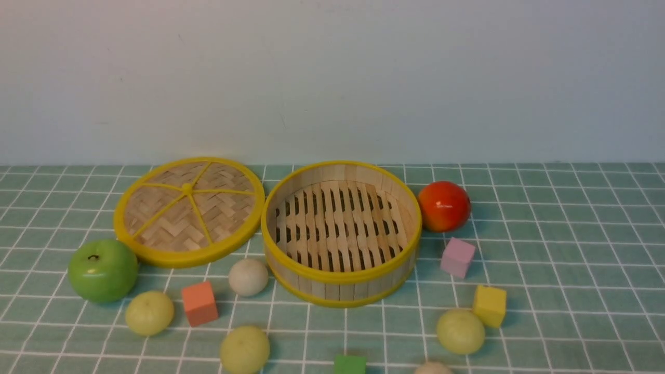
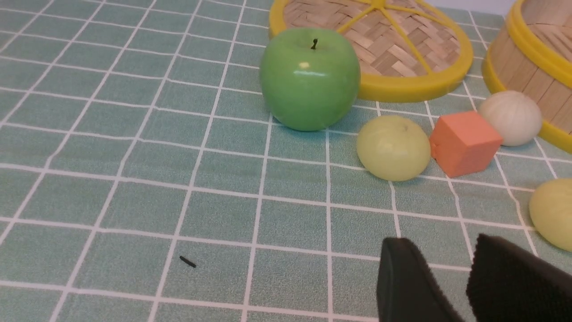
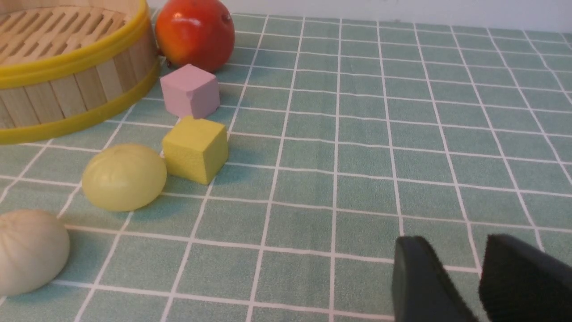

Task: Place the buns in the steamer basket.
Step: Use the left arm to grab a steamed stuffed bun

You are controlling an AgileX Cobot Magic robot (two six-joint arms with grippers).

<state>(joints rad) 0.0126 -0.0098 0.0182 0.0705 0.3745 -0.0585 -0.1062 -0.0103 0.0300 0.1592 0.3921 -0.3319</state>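
Observation:
The steamer basket (image 1: 332, 291) stands empty at the middle of the table. Around its near side lie three pale yellow-green buns (image 1: 149, 312) (image 1: 244, 350) (image 1: 460, 331) and two off-white buns (image 1: 248, 277) (image 1: 433, 368). Neither gripper shows in the front view. In the left wrist view my left gripper (image 2: 440, 250) is open over bare cloth, short of a yellow-green bun (image 2: 393, 147) and an off-white bun (image 2: 511, 117). My right gripper (image 3: 451, 250) is open too, well to the side of a yellow-green bun (image 3: 124, 176) and an off-white bun (image 3: 29, 250).
The flat woven lid (image 1: 189, 210) lies left of the basket, with a green apple (image 1: 103, 270) in front of it. A red-orange fruit (image 1: 444, 206) sits right of the basket. Orange (image 1: 199, 303), pink (image 1: 457, 257), yellow (image 1: 489, 305) and green (image 1: 349, 364) cubes lie among the buns.

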